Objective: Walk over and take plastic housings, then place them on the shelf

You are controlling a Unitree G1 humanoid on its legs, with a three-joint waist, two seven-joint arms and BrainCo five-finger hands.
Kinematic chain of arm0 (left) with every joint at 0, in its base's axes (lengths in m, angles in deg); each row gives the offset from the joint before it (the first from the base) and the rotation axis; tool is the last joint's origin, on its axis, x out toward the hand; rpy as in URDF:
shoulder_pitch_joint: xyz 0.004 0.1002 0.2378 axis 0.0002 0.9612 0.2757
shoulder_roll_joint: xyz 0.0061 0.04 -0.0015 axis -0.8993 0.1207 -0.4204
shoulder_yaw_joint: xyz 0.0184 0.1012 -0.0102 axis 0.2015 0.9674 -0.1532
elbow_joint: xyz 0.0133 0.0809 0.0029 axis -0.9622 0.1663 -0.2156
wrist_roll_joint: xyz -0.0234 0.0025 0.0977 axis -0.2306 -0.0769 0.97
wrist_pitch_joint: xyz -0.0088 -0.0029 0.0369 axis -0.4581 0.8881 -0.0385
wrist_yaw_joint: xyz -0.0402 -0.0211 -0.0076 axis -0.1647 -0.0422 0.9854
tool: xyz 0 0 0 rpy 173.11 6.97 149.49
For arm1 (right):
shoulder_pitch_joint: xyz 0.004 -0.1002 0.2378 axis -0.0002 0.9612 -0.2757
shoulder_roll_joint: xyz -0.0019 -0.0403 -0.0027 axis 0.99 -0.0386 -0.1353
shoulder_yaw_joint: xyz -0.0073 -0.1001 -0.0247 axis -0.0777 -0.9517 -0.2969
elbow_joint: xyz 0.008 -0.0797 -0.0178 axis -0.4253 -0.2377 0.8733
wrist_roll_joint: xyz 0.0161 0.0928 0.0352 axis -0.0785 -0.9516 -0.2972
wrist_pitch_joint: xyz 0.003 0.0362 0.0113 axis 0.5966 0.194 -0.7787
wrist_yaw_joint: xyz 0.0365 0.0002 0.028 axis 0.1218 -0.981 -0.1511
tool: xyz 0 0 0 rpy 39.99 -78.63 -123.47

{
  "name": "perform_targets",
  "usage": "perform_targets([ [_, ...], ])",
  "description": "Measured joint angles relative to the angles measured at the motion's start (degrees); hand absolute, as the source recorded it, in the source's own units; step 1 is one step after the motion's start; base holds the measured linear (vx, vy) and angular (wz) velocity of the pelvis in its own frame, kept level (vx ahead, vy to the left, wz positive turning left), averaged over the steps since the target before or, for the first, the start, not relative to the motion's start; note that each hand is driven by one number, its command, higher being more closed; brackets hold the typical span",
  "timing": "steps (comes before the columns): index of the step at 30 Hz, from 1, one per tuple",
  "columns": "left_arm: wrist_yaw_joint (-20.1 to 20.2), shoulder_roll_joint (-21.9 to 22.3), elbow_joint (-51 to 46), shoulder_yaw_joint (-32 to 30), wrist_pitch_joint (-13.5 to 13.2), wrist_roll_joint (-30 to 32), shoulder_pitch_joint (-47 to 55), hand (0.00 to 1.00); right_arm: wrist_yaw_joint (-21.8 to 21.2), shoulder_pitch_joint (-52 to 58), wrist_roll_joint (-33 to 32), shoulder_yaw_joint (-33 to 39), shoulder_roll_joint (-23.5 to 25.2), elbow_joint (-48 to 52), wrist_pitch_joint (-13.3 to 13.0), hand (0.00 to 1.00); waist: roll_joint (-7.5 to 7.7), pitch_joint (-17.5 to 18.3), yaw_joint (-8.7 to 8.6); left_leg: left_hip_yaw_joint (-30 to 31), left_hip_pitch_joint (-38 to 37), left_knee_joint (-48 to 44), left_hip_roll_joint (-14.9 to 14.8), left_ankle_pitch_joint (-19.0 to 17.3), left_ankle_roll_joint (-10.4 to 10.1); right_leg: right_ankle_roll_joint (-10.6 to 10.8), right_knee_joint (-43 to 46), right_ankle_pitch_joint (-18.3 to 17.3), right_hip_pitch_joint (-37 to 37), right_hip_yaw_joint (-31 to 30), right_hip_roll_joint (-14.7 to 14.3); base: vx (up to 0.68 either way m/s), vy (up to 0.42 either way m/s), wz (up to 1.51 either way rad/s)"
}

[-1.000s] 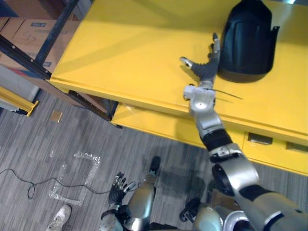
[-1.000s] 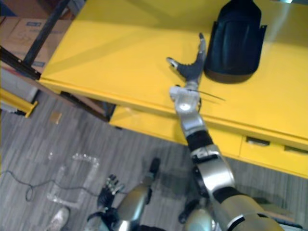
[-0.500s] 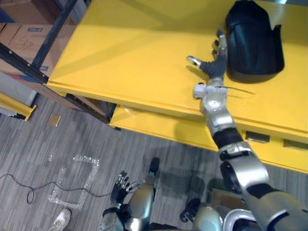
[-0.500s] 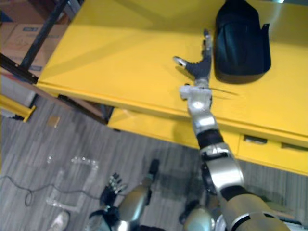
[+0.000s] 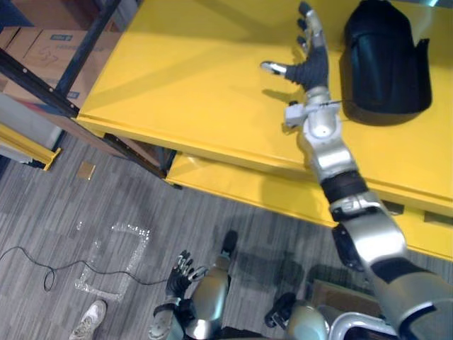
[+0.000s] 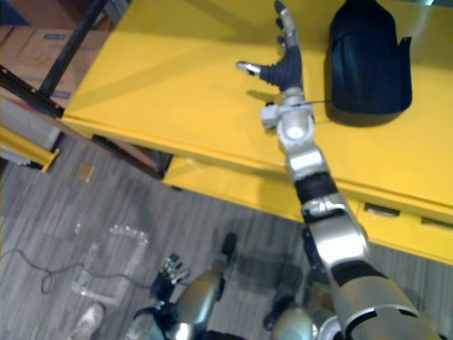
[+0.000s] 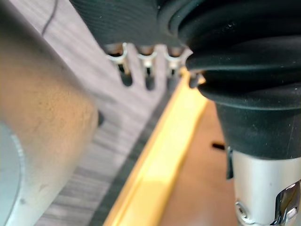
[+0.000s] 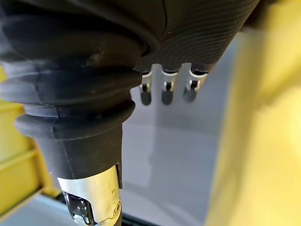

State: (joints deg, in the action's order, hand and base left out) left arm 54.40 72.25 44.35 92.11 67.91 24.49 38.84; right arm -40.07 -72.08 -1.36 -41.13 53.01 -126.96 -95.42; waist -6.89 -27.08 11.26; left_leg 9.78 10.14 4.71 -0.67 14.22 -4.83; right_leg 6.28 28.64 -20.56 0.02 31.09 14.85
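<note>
while the right robot hand (image 5: 309,67) hovers over the yellow desk (image 5: 177,71), it is just beside the black plastic housing (image 5: 386,60) and not touching it, fingers straight and spread, holding nothing. the housing lies on the desk. to grasp well, i'd say the hand should swing across to the housing, settle over its rounded edge and close with the thumb opposite before lifting. the eye views show hand and housing together; the right wrist view adds its fingers (image 8: 167,92) hanging straight. the left robot hand (image 5: 180,268) hangs relaxed, well below the housing, near the floor.
</note>
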Motion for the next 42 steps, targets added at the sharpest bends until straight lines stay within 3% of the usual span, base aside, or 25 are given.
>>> perform_targets([
  [4,1.2,-0.2,0.0,-0.9,0.5,0.2,0.0,0.0,1.0,1.0,7.8,-0.1,-5.6,16.1,0.3,0.0,0.97,-0.6,-1.64,-2.1,-0.1,0.0,-1.3,0.0,0.0,-0.3,-2.6,2.0,0.1,-1.7,-1.8,-0.02,-0.006,-0.2],
  [7,1.7,-1.0,-0.4,-2.4,1.4,0.3,0.1,0.0,-2.0,6.2,8.7,-0.1,-10.9,26.4,2.2,0.0,2.76,-0.7,-2.99,-4.4,-0.8,0.0,-2.0,-0.3,0.4,-0.3,-4.5,3.5,0.2,-3.6,-2.6,-0.01,0.022,-0.34],
  [10,2.0,-2.9,-0.5,-2.9,2.2,0.8,0.1,0.0,-8.0,14.3,8.5,-0.1,-16.1,30.1,5.1,0.0,4.97,-0.1,-4.47,-7.3,-1.6,0.3,-2.8,-1.0,1.3,-0.2,-6.8,5.3,0.3,-6.0,-3.6,-0.03,0.03,-0.44],
  [13,2.3,-4.0,-0.3,-2.9,3.1,2.5,0.2,0.0,-11.3,18.6,8.0,-1.6,-18.8,30.1,8.6,0.0,6.43,0.7,-5.09,-9.8,-2.1,0.4,-3.8,-1.9,1.9,-0.2,-9.4,7.3,0.3,-8.2,-4.7,-0.04,0.029,-0.41],
  [19,2.3,-5.6,-0.3,-3.3,3.2,3.0,0.1,0.0,-14.7,22.2,6.0,-2.2,-19.5,30.1,10.0,0.0,8.89,2.0,-5.88,-12.3,-2.8,0.3,-4.3,-2.0,2.0,0.0,-11.7,9.5,0.2,-10.7,-5.3,-0.01,0.01,-0.25],
  [27,2.4,-6.3,0.8,-3.1,3.9,2.9,-0.1,0.0,-15.7,22.1,6.4,-5.7,-19.5,29.5,9.7,0.0,9.15,2.2,-5.67,-12.4,-2.7,0.3,-4.1,-2.1,2.1,0.4,-13.4,10.6,0.9,-10.6,-5.4,-0.02,0.006,0.0],
  [33,2.7,-6.7,0.8,-3.0,4.1,2.9,-0.2,0.0,-18.5,18.9,6.4,-8.1,-19.5,22.5,9.8,0.0,9.14,2.2,-5.47,-11.6,-1.6,0.1,-3.2,-1.8,2.1,0.7,-13.4,10.7,0.5,-9.5,-4.6,0.03,-0.003,0.1],
  [38,3.4,-6.6,0.7,-2.7,4.1,2.9,-1.1,0.0,-19.1,15.9,8.2,-9.1,-19.5,17.0,13.2,0.0,9.1,2.3,-5.28,-10.2,-0.6,0.0,-2.8,-1.3,1.9,0.3,-13.1,10.4,0.2,-8.7,-4.4,0.03,-0.024,0.15],
  [42,3.4,-6.6,0.4,-2.7,4.1,2.9,-1.5,0.0,-16.6,13.7,8.8,-9.1,-19.5,11.0,16.4,0.0,8.98,2.3,-4.93,-10.0,-0.6,0.0,-2.3,-1.3,1.9,0.5,-12.2,9.8,0.0,-8.6,-3.8,0.0,-0.014,0.05],
])
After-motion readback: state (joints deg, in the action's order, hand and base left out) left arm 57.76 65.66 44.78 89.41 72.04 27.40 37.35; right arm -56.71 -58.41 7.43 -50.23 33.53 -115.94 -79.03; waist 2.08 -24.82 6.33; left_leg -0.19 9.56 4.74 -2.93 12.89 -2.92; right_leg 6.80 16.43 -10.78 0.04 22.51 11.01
